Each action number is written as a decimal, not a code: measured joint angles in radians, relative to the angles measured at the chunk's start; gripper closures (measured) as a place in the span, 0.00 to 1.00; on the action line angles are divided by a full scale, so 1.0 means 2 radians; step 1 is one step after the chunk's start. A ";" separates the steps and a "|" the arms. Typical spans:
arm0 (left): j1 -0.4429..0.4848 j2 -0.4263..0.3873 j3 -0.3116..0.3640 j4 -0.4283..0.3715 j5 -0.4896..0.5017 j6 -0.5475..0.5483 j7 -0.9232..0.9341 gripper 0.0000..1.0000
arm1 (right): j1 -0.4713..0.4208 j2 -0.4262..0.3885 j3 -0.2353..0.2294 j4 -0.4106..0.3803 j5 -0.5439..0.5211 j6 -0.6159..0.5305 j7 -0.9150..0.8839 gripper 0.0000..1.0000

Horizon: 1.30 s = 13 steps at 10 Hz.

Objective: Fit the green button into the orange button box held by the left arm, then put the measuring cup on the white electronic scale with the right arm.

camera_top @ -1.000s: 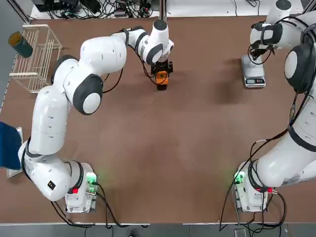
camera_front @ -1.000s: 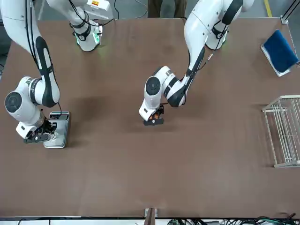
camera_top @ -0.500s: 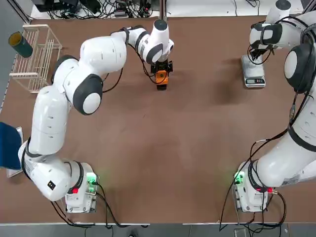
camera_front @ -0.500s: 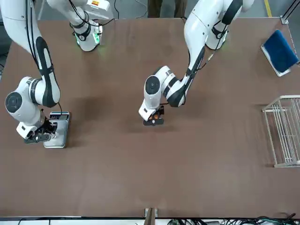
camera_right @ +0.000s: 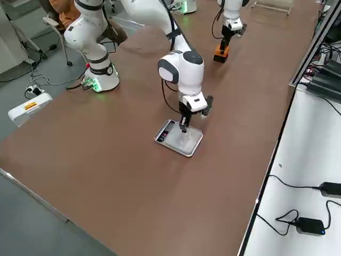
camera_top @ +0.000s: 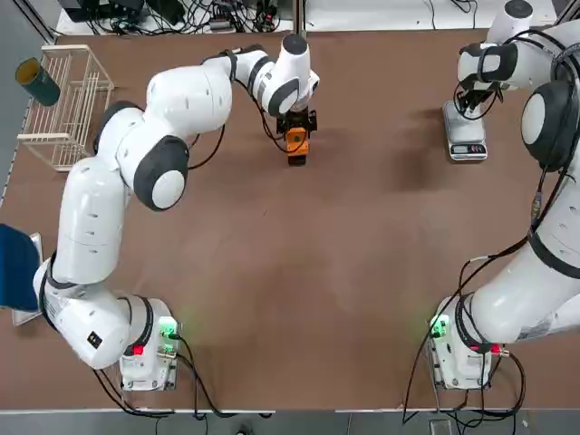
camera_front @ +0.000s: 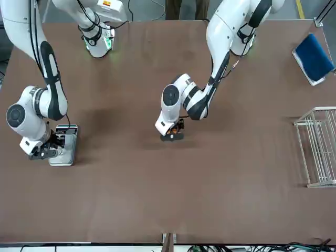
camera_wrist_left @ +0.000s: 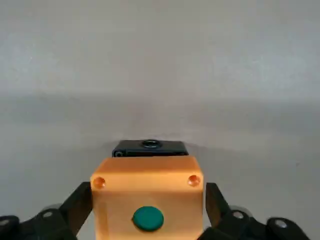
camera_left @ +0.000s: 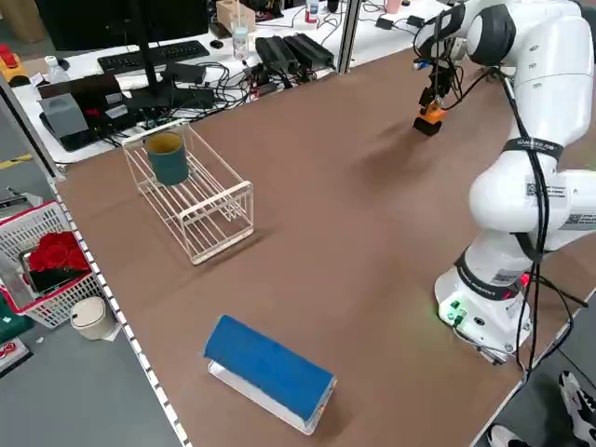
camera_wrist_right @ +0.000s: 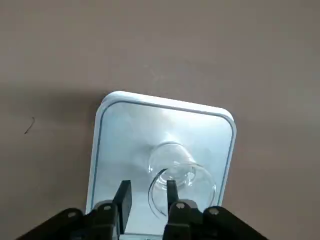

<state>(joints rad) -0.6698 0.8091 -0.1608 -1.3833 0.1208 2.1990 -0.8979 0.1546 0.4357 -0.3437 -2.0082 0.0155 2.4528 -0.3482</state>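
The white electronic scale (camera_wrist_right: 135,130) lay on the brown surface (camera_wrist_right: 45,55), at the upper left of the front view's lower half, with the measuring cup (camera_wrist_right: 200,187) on its plate, right of centre in the right wrist view. Your right gripper (camera_wrist_right: 149,185) was low over it, its fingers modestly apart, one overlapping the cup's rim and the other clear of it. Releasing well called for easing them wider without sideways push, then lifting straight up; a dragging finger could have tipped so light a cup. Your left gripper (camera_wrist_left: 149,187), upper middle of the top view, was open around the orange button box (camera_wrist_left: 147,180), the green button (camera_wrist_left: 148,218) seated in its face. That arm was best left quiet.
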 joint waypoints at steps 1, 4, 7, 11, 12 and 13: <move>0.001 -0.002 0.000 0.001 0.000 0.000 0.000 0.01 | 0.000 0.000 0.000 0.001 0.000 -0.004 0.000 0.63; 0.002 -0.008 0.001 0.002 0.000 -0.001 0.000 0.01 | 0.001 0.000 0.000 0.008 0.000 -0.016 0.000 0.63; 0.002 -0.011 0.001 0.003 0.000 -0.001 0.000 0.03 | 0.001 0.000 0.000 0.021 0.000 -0.029 0.000 0.63; 0.003 -0.020 0.002 0.004 0.000 -0.023 -0.001 0.38 | 0.001 -0.001 0.000 0.071 0.000 -0.100 0.000 0.61; 0.003 -0.025 0.002 0.004 0.000 -0.023 -0.009 0.42 | 0.001 -0.003 0.000 0.084 0.000 -0.121 0.000 0.56; 0.002 -0.033 0.001 0.004 0.000 -0.024 -0.024 0.56 | 0.002 -0.007 0.000 0.097 0.000 -0.141 0.000 0.41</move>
<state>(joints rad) -0.6658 0.7436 -0.1584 -1.3751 0.1210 2.1512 -0.9461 0.1579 0.4220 -0.3433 -1.8139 0.0158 2.1712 -0.3484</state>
